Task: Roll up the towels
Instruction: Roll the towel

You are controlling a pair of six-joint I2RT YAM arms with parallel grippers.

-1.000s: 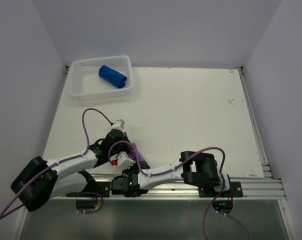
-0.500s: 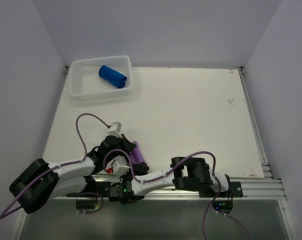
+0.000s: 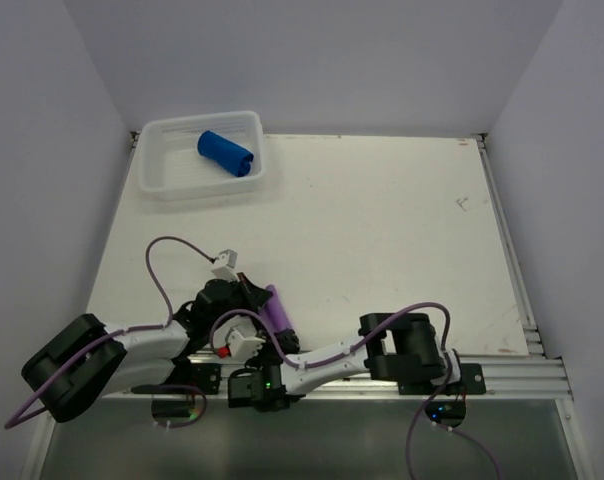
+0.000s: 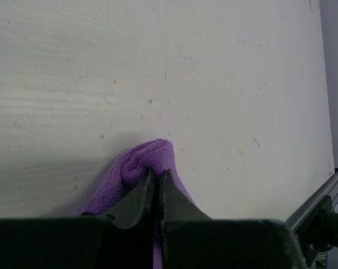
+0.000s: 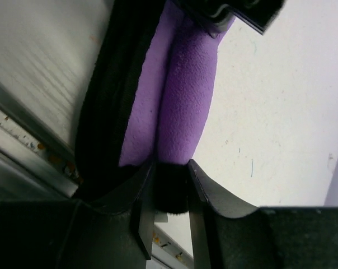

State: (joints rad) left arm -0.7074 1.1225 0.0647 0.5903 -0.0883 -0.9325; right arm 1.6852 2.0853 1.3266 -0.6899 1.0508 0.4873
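A light purple towel [image 3: 278, 310] with a dark edge lies as a tight roll near the table's front edge, between both grippers. My left gripper [image 3: 260, 292] [image 4: 156, 172] is shut, pinching the far end of the purple towel [image 4: 136, 162]. My right gripper [image 3: 278, 335] [image 5: 171, 163] has its jaws slightly open and opening at the roll's dark near end. The roll of the purple towel [image 5: 183, 95] runs away from the jaws toward the left gripper. A royal blue towel [image 3: 225, 153] lies rolled up inside the white basket [image 3: 162, 178].
The white mesh basket stands at the table's far left corner. An aluminium rail [image 3: 502, 375] [image 5: 23, 151] runs along the near edge, just behind the right gripper. Walls close in the left, back and right sides.
Both wrists have shifted slightly toward the near left at the purple roll. The roll itself has barely moved. The blue towel and basket are unchanged.
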